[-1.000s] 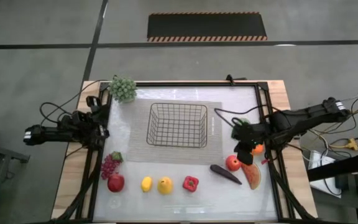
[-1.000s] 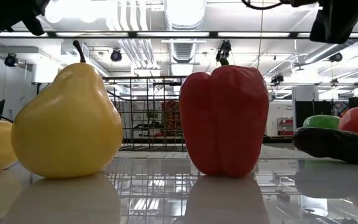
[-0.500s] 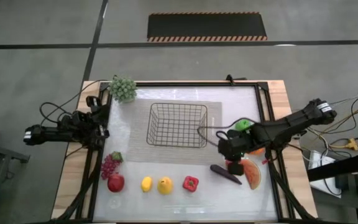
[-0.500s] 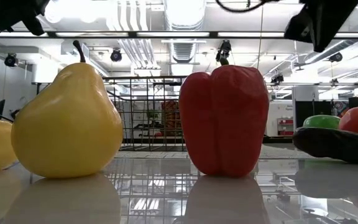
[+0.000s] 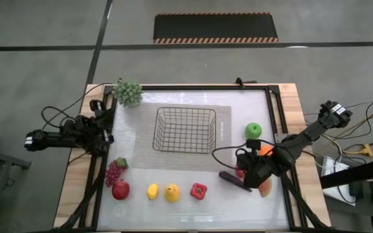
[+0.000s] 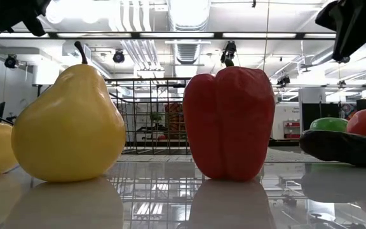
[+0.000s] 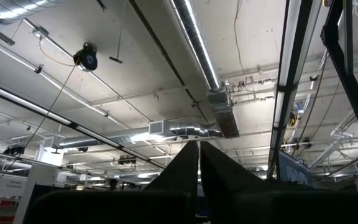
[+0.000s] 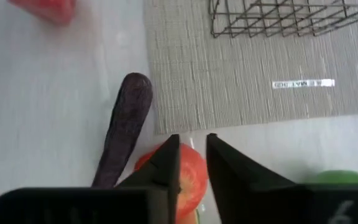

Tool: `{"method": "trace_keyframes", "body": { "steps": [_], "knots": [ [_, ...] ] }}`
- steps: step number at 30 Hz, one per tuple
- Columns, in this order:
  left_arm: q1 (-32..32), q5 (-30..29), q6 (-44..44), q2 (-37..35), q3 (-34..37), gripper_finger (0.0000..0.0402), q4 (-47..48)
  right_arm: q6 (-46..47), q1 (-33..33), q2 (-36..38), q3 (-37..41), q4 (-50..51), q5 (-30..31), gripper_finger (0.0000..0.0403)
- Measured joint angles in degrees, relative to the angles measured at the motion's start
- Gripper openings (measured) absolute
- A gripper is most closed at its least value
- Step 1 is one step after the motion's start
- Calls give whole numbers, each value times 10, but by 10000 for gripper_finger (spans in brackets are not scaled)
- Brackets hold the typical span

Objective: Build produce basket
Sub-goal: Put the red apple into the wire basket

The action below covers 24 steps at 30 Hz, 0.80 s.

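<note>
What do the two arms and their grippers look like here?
Both arms are dark, jointed and slim, trailing thin black cables. The left gripper has two black wedge-shaped fingers; the right gripper has the same flat black fingers. White markings are visible on the right gripper.

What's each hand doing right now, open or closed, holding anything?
Left hand: closed, empty, parked at the table's left edge.
Right hand: fingers slightly apart above the red apple, beside the eggplant; holding nothing.

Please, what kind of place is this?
Probably a robot lab or workshop in an industrial hall. Bare ceiling ducts and strip lights hang overhead, cables trail from the arms, and toy produce like a pear lies beside a wire basket.
</note>
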<state>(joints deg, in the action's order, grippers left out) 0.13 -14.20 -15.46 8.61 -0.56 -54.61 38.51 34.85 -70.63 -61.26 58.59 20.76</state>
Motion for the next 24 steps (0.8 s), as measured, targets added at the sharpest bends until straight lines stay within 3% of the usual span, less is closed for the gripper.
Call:
{"method": "trace_keyframes", "body": {
  "steps": [8,13,18,24],
  "knots": [
    [0,0,-4,0,0,0,-1,128,-4,-3,3,32,-26,231],
    [0,-2,-5,0,0,0,-3,127,-3,-26,7,31,-66,306],
    [0,-3,-5,0,0,0,-3,121,-3,-43,20,32,-92,341],
    [0,-3,-5,0,0,0,-2,120,-3,-41,66,4,-105,339]
  ]
}}
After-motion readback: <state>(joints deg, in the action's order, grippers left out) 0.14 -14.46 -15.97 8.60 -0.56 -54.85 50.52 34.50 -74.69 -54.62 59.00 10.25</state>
